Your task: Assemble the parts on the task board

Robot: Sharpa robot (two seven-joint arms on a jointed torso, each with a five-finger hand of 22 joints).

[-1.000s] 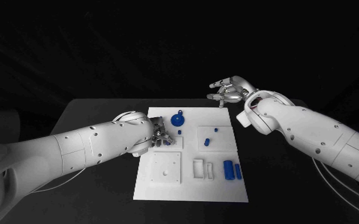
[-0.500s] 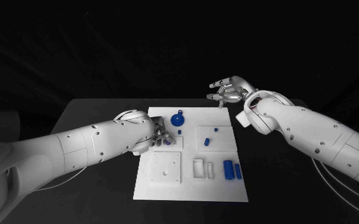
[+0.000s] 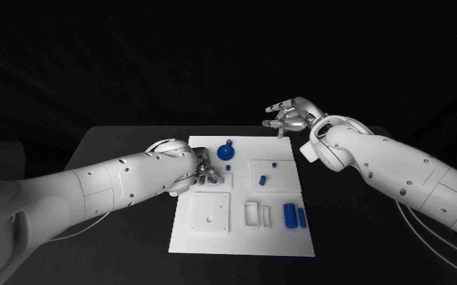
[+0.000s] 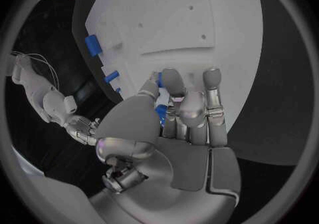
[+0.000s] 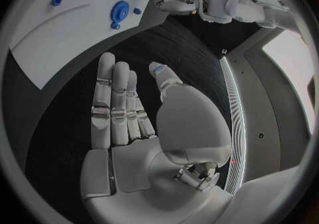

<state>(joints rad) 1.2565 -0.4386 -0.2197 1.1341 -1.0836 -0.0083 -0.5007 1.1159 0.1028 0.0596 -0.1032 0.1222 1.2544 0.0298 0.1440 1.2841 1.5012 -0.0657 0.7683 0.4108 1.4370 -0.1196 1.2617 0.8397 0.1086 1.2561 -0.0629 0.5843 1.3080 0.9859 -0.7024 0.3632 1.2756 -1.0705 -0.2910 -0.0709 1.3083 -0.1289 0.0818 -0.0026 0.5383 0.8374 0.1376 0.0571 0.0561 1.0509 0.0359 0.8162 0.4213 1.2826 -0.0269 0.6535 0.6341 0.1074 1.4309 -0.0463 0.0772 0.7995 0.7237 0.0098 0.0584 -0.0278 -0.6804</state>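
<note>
A: Left hand (image 3: 204,174) first: what is it doing?

B: It sits low over the left part of the task board (image 3: 244,239), fingers curled in together. The left wrist view shows a small blue part (image 4: 160,113) between the thumb and the fingers (image 4: 194,108), so it looks pinched there, right at the board's surface.

A: And on the board itself, moving across?

B: A round blue part (image 3: 226,152) with a small knob lies near the far edge, just beyond the left hand. A raised white square (image 3: 209,212) lies nearer the robot. Toward the middle, two small blue pegs (image 3: 264,181) stand on another raised square. Nearer the robot's side, two blue cylinders (image 3: 295,216) lie side by side next to a white frame (image 3: 251,214).

A: Right hand?

B: The right hand (image 3: 294,117) hangs off the board past its far right corner, above the black table (image 3: 124,143). Fingers are slightly bent and close together, palm bare, holding nothing.
</note>
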